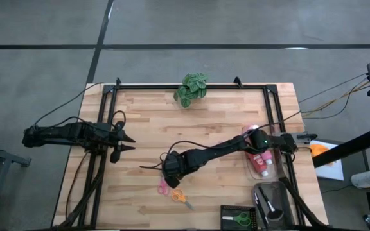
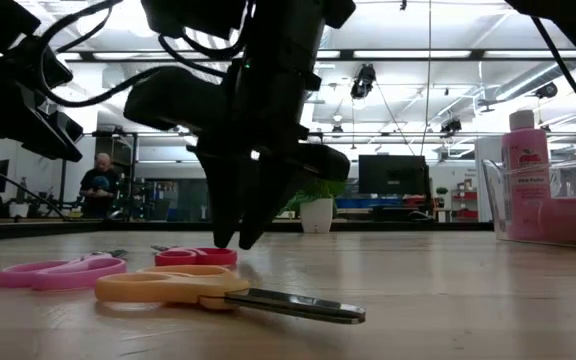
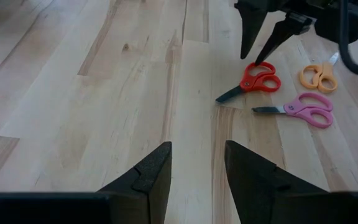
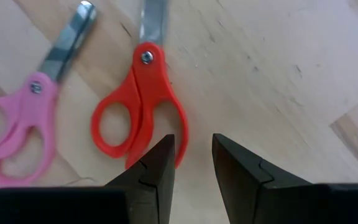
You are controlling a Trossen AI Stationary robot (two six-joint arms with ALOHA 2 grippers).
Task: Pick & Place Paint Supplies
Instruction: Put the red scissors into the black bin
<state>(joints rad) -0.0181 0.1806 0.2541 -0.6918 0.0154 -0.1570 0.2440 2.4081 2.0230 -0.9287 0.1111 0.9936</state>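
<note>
So your right claw [image 4: 191,165] is hanging just above the red scissors [image 4: 138,99], fingers parted a little with nothing between them, tips pointing down right at the edge of the red handle loops. In the low view it's sitting just off the worktop [image 1: 146,128] there, not clamped on anything yet. Looks to me like you're lining up a pick on the red pair.

Relative to the red scissors: the pink scissors [image 3: 300,107] are lying right beside them, and the orange scissors [image 3: 319,76] are lying just past the pink ones, toward the front edge of the worktop. All three are flat on the wood.

The actual paint stuff is well away from the red scissors, over at the right edge of the worktop: a clear bin [image 1: 262,168] is holding the pink squeeze bottle [image 2: 525,160] and the red one [image 1: 257,160]. A second clear container [image 1: 272,202] near the front right corner is holding what look like dark-handled brushes, too small to be sure.

Your left claw [image 3: 194,171] is waiting far off toward the left edge, fingers parted, empty.

Next move, as I see it: you're needing to drop those last bits, straddle a handle loop or the pivot, and close. Flat scissors are going to slide if one fingertip lands first, so center it.
</note>
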